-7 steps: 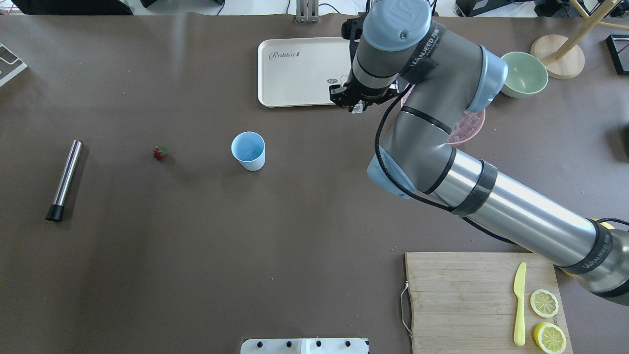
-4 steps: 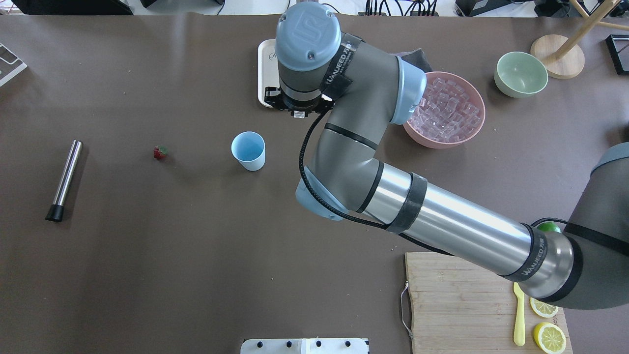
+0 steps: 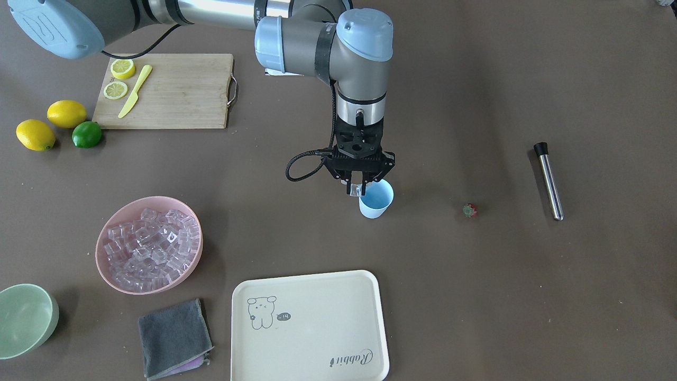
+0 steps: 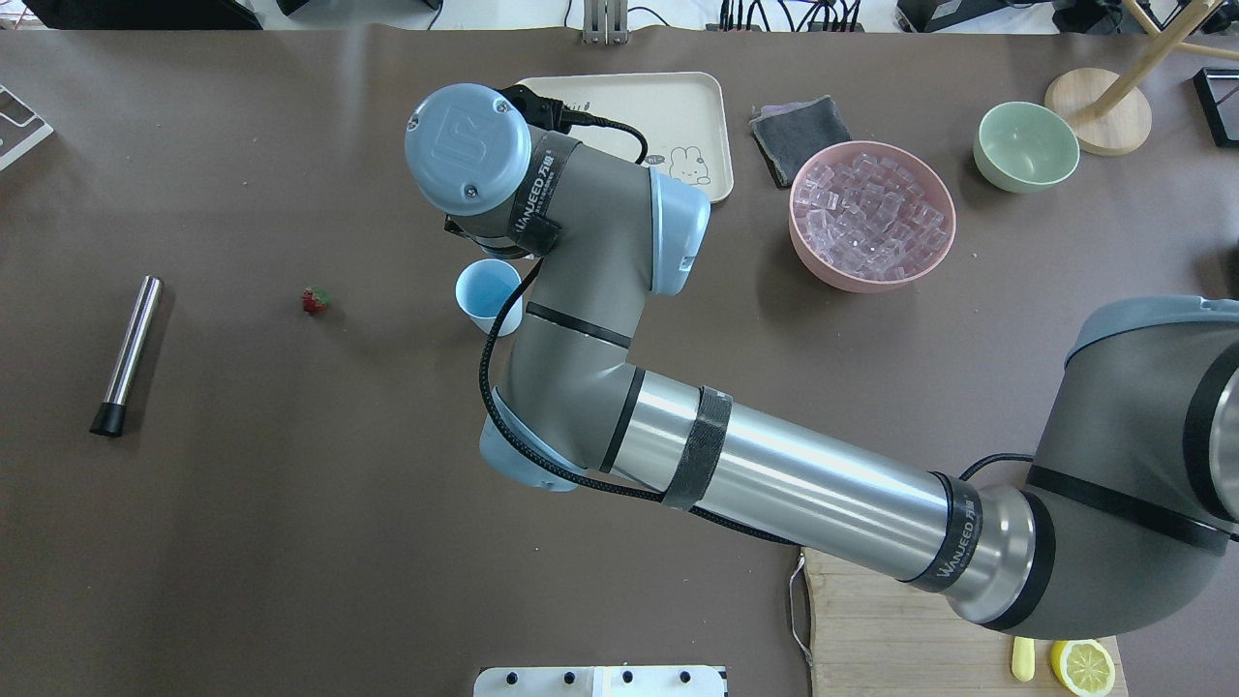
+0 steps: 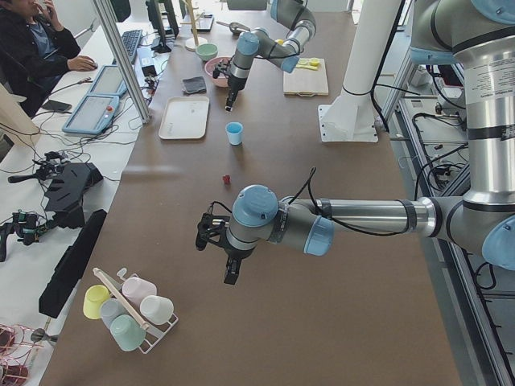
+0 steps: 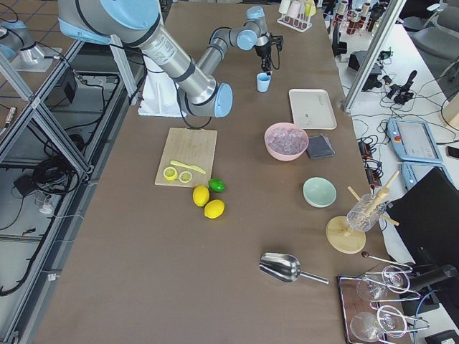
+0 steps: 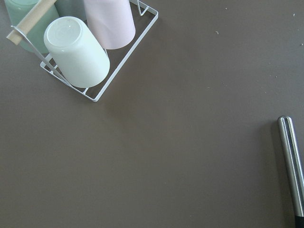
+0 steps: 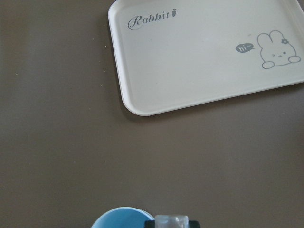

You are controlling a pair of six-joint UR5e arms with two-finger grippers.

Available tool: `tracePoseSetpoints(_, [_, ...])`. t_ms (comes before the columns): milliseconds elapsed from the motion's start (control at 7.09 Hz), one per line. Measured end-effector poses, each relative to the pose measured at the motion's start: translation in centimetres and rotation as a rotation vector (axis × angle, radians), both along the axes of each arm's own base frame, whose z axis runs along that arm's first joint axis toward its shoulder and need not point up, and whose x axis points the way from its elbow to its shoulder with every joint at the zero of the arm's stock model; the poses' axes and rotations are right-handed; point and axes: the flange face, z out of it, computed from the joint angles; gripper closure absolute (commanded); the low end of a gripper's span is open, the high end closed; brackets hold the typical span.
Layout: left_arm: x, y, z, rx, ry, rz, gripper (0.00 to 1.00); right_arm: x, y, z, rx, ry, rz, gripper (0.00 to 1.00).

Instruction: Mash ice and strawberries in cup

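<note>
The light blue cup (image 3: pixel 376 199) stands upright mid-table; it also shows in the overhead view (image 4: pixel 487 293). My right gripper (image 3: pixel 358 189) hangs just above the cup's rim, shut on one clear ice cube (image 3: pixel 356 189). The right wrist view shows that cube (image 8: pixel 172 221) over the cup's rim (image 8: pixel 121 218). More ice (image 3: pixel 151 246) fills the pink bowl (image 4: pixel 852 283). The tiny red strawberry (image 3: pixel 469 210) lies on the table, apart from the cup. My left gripper (image 5: pixel 229 273) hovers over the table far from the cup; I cannot tell whether it is open or shut.
A steel muddler (image 3: pixel 548 180) lies beyond the strawberry. A cream tray (image 3: pixel 312 323), a grey cloth (image 3: pixel 174 336), a pale green bowl (image 3: pixel 24 317) and a cutting board (image 3: pixel 174 90) with lemon slices and a knife surround the work area. A wire rack of cups (image 7: pixel 85 47) lies under my left wrist.
My right arm swung left from the pink bowl, past the tray, carrying the ice cube, and now hangs over the blue cup. Cup, strawberry and muddler have not moved.
</note>
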Motion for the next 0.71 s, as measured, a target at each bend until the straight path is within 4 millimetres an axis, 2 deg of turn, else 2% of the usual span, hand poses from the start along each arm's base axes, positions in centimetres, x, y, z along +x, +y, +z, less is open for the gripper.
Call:
tracePoseSetpoints(282, [0.0, 0.0, 0.0, 0.006, 0.0, -0.001, 0.02, -2.3, 1.9, 0.2, 0.007, -0.005, 0.019, 0.79])
tracePoseSetpoints(706, [-0.1, 0.1, 0.0, 0.01, -0.001, -0.001, 0.02, -3.7, 2.4, 0.2, 0.015, -0.014, 0.021, 0.78])
